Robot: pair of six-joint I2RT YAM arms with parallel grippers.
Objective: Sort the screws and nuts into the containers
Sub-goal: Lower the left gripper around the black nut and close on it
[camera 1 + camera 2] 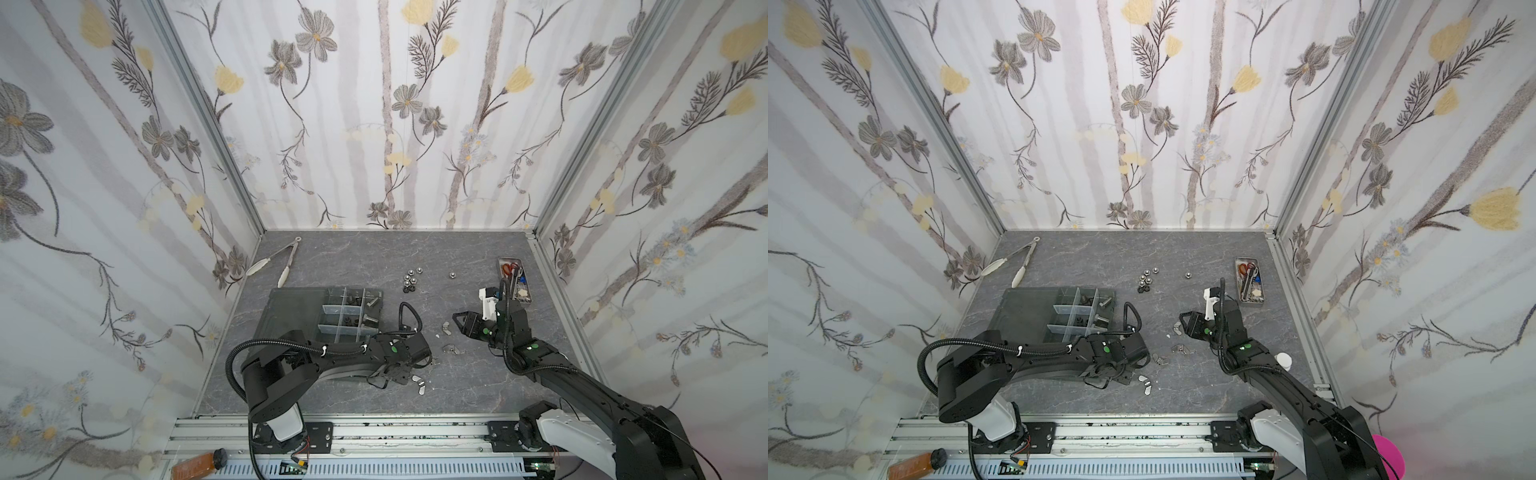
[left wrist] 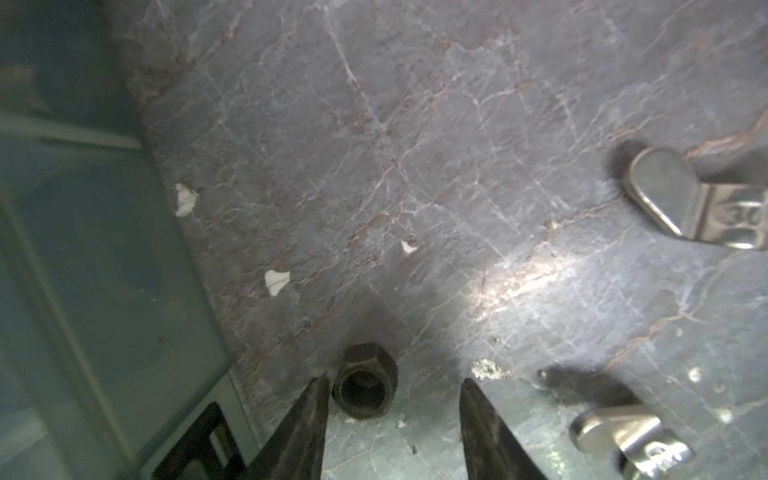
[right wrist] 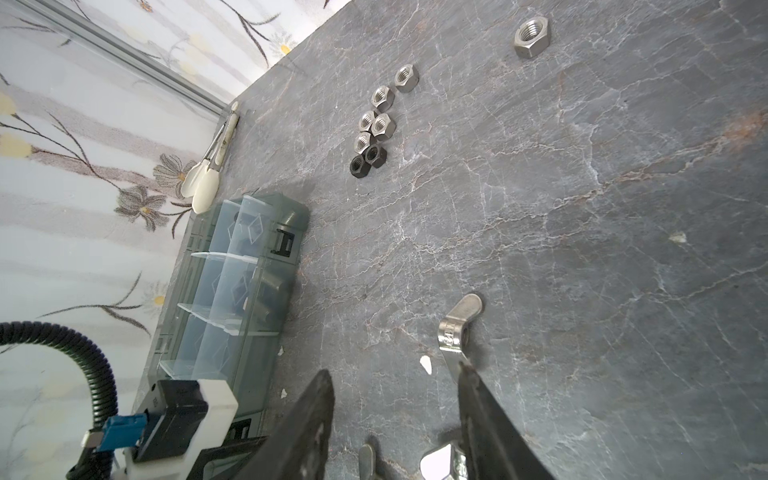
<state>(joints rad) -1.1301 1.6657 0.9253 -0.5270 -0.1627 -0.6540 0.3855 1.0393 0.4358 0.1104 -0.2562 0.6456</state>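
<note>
Both top views look steeply down from high overhead onto the counter. My left wrist camera sits close over it; my right looks slantwise from farther, both catching the organiser tray.

A matt grey, marble-veined tabletop is shown, chipped white in spots. A black nut is finished dull and dark. Wing nuts are polished silver metal. The organiser tray is moulded in smoky translucent plastic, with clear glossy dividers.
</note>
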